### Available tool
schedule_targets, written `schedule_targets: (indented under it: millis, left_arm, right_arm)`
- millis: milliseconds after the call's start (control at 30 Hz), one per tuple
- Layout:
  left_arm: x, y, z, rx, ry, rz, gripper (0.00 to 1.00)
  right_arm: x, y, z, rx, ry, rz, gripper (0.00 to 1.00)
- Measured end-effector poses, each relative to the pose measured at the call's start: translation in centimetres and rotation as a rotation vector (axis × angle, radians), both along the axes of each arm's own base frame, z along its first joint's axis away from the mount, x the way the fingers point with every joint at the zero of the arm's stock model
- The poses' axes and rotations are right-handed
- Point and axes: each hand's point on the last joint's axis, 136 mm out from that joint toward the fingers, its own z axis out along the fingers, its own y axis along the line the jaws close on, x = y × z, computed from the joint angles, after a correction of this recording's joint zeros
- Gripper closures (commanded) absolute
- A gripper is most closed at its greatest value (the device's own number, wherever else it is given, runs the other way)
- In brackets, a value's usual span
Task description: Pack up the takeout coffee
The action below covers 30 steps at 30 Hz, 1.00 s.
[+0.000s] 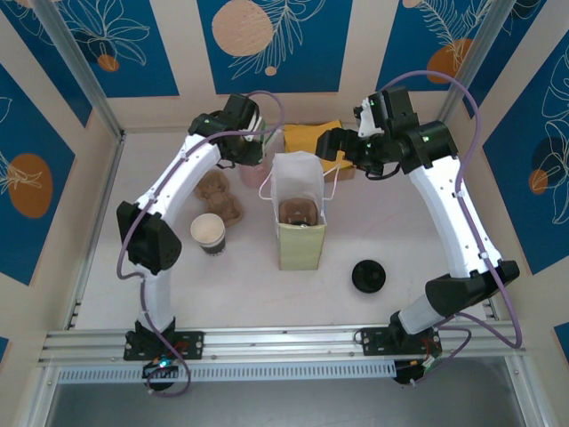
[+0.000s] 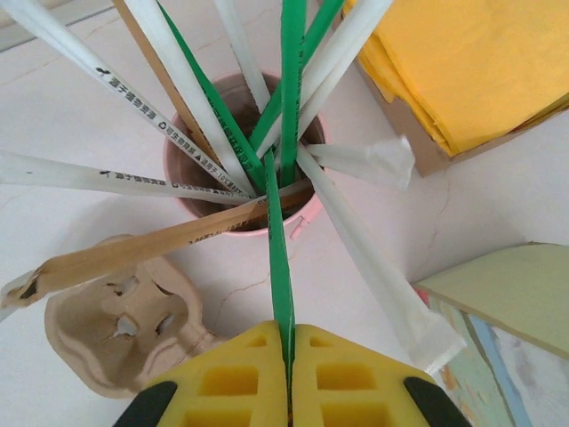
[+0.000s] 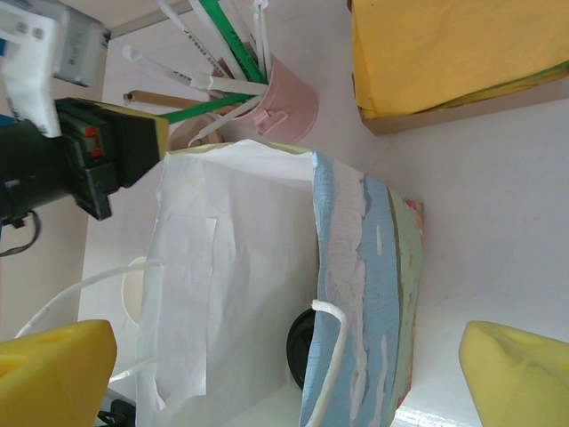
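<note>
The takeout coffee cup [image 1: 208, 231] stands uncovered on the table, left of the tall paper bag [image 1: 300, 222]. Its black lid [image 1: 369, 276] lies apart, to the bag's right, and is out of sight in the right wrist view. My left gripper [image 1: 247, 147] hangs over the pink cup of straws [image 2: 302, 218], shut [image 2: 289, 356] on a green straw [image 2: 280, 267] that still reaches into that cup. My right gripper [image 1: 331, 147] hovers behind the bag [image 3: 240, 294] with its jaws wide open [image 3: 284, 382] and nothing between them.
Pulp cup carriers [image 1: 218, 197] lie between the coffee cup and the pink cup, and another sits inside the bag [image 1: 298, 212]. A box of yellow napkins [image 1: 313, 138] stands at the back, behind the bag. Wrapped straws [image 2: 373, 258] fan out of the pink cup.
</note>
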Motion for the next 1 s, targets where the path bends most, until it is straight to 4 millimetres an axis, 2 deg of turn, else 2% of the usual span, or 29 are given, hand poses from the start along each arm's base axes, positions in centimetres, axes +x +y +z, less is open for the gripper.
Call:
schedule_targets:
  millis: [167, 500, 767, 867, 1000]
  left_arm:
    - [-0.8, 0.6, 1.9, -0.008, -0.025, 0.013, 0.93]
    - [-2.7, 1.9, 5.3, -0.031, -0.062, 0.041, 0.92]
    - [-4.2, 2.7, 7.0, -0.052, -0.07, 0.06, 0.91]
    - [-5.0, 2.9, 8.3, -0.07, -0.087, 0.064, 0.91]
    - [-6.4, 3.2, 10.9, -0.126, -0.122, 0.068, 0.91]
  right_arm:
    - [0.1, 0.1, -0.7, 0.001, 0.015, 0.004, 0.01]
    - [-0.3, 0.5, -0.9, 0.028, -0.002, 0.024, 0.01]
    - [-0.6, 0.6, -1.0, 0.05, -0.019, 0.036, 0.01]
    - [-0.9, 0.6, -1.2, 0.055, -0.017, 0.04, 0.01]
    - [-1.1, 0.8, -1.4, 0.064, -0.017, 0.049, 0.01]
